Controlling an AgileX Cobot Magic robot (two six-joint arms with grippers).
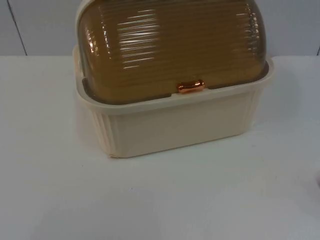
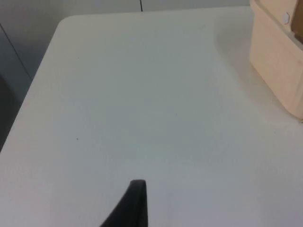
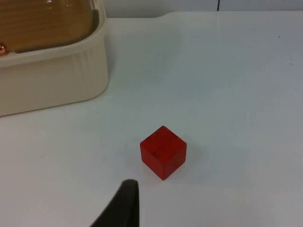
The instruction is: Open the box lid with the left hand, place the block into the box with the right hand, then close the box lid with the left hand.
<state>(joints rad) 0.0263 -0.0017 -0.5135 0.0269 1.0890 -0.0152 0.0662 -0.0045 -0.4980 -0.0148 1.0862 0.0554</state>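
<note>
The cream box (image 1: 175,122) sits in the upper middle of the top view, hard up toward the grey partition wall (image 1: 40,25), its amber ribbed lid (image 1: 170,45) rolled fully down. The copper handle (image 1: 190,86) faces us at the front rim, so that is the obvious place for the left arm to catch and lift. Nothing is opened yet; the first step is not begun.

Over on the left wrist view, the left gripper (image 2: 135,205) hangs above bare white table (image 2: 142,94), the box's corner well off to one side. Only one dark fingertip shows, so how wide that claw stands I can't tell.

The right gripper (image 3: 125,205) hovers near the red block (image 3: 163,152), which rests on the table on its own, well apart from the box wall. Again one fingertip only, so its spread can't be told.

There is open table all round the block, and free room in front of the box for an approach.
</note>
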